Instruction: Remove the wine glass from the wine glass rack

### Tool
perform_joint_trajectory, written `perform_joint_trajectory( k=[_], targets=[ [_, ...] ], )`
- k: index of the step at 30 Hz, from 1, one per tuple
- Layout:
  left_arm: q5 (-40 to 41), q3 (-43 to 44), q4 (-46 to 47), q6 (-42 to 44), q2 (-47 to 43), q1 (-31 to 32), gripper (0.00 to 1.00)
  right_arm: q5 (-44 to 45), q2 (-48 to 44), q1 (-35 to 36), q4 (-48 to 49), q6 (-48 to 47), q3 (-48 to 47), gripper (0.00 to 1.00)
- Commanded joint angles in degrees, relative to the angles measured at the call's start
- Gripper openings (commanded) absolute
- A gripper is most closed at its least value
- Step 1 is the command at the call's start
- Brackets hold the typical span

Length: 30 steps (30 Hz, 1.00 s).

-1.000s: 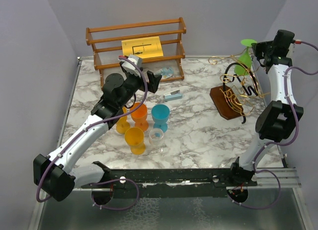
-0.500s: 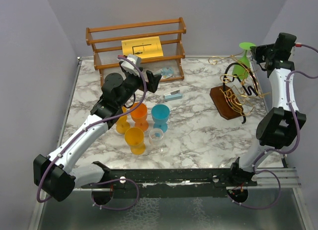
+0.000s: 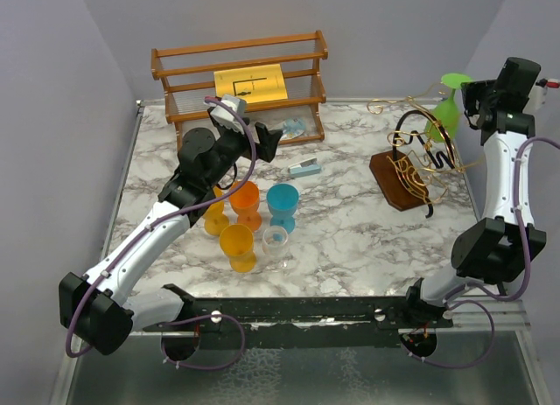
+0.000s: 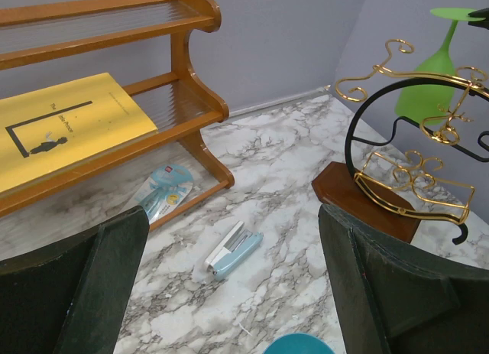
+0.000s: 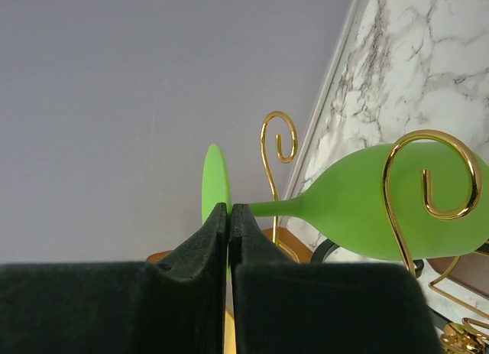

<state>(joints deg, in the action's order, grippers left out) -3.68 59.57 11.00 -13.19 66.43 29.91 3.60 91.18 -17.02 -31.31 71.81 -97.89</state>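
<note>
Grey walls close in a marble-patterned bench (image 3: 350,239). Toward its right side stands the wine glass rack (image 3: 407,176), a dark wooden block with gold and black wire curls rising from it. The green wine glass (image 3: 446,116) hangs inverted at the rack's upper far corner, foot uppermost and bowl below.

The right pincer (image 3: 470,90) is clenched on the glass's round foot, just beside the stem (its wrist view shows both pads pressed together, the thin green disc running edge-on into the seam). In that view one gold curl crosses in front of the bowl and another stands behind the stem. Whether the glass touches the wire I cannot tell.

Left of the rack, the left pincer (image 3: 273,141) hovers above the bench, released, its fingers wide apart with nothing between them. A pale-blue stapler (image 3: 304,168) lies between it and the rack. Further left of the rack, at the far edge, stands a slatted wooden shelf (image 3: 175,73) carrying a yellow sheet (image 3: 252,82). Nearer, also left of the rack, an orange cup (image 3: 246,198), a yellow cup (image 3: 236,241), a blue cup (image 3: 282,199) and a clear glass (image 3: 276,244) cluster together.
</note>
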Motion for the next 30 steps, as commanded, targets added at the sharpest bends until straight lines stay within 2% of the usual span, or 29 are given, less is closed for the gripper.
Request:
perform_joint_trajectory(
  k=[1, 3, 5, 13, 20, 24, 30],
  targets=[
    [-1.3, 1.0, 1.5, -0.7, -1.5, -0.7, 0.95, -1.2, -5.3, -0.7, 10.7, -5.6, 3.1, 0.01],
    [-1.5, 1.0, 1.6, -0.9, -1.5, -0.9, 0.95, -4.9, -6.7, -0.7, 17.9, -8.8, 4.4, 0.01],
    [-1.7, 1.1, 1.6, -1.0, -1.4, -1.0, 0.95, -7.6, -6.8, -0.7, 21.0, -10.5, 3.9, 0.01],
    [-1.3, 1.0, 1.4, -0.8, -1.5, -1.2, 0.95, -9.1, -6.9, -0.7, 22.8, -9.8, 4.1, 0.01],
    [-2.4, 1.1, 1.6, -1.7, -1.0, -2.1, 0.95, -15.5, -10.3, -0.7, 27.1, -9.5, 3.5, 0.01],
    [-2.6, 1.1, 1.7, -1.9, -1.0, -2.7, 0.95, -21.8, -14.0, -0.7, 27.3, -7.4, 4.8, 0.01],
    [-4.1, 1.4, 1.9, -2.9, -0.2, -3.9, 0.95, -34.4, -22.9, -0.2, 31.3, 1.0, 14.7, 0.01]
  ],
)
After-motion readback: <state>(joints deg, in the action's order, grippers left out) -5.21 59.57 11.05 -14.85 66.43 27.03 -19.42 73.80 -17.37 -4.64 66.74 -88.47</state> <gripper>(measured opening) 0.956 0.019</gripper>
